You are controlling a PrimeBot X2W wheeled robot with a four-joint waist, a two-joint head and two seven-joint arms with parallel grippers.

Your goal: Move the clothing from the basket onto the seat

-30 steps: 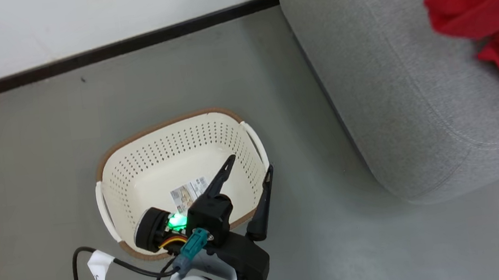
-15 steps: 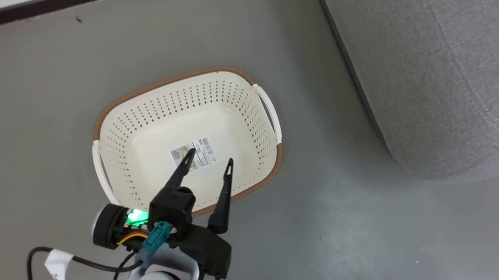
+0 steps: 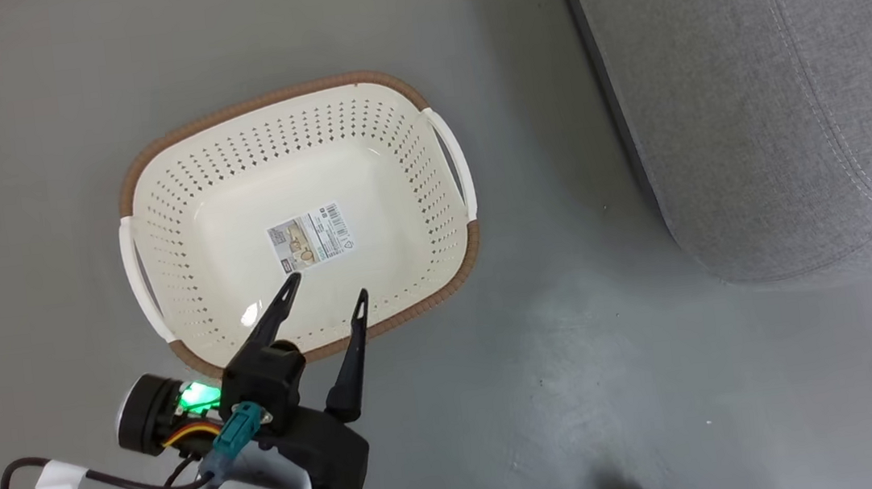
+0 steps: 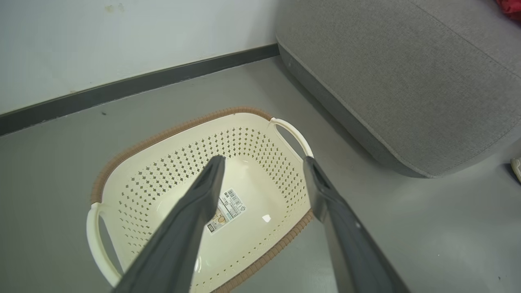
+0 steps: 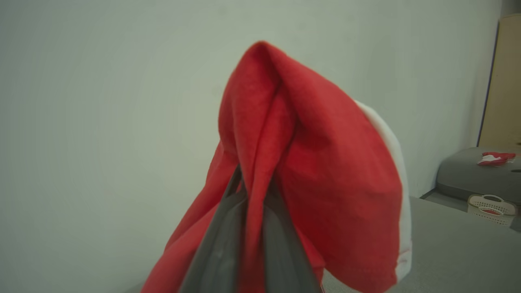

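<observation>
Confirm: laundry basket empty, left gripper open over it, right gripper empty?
No: right wrist view shows the right gripper shut on a red garment. The laundry basket is empty and the left gripper open over it.

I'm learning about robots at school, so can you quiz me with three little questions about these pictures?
1. True or false: the basket has clothes in it.
2. What do the right fingers pinch? A) a red garment B) a sock C) nothing
3. Fill the gap: the left fingers, above the basket, are ____ (open or shut).

Key: 1 false; 2 A; 3 open.
</observation>
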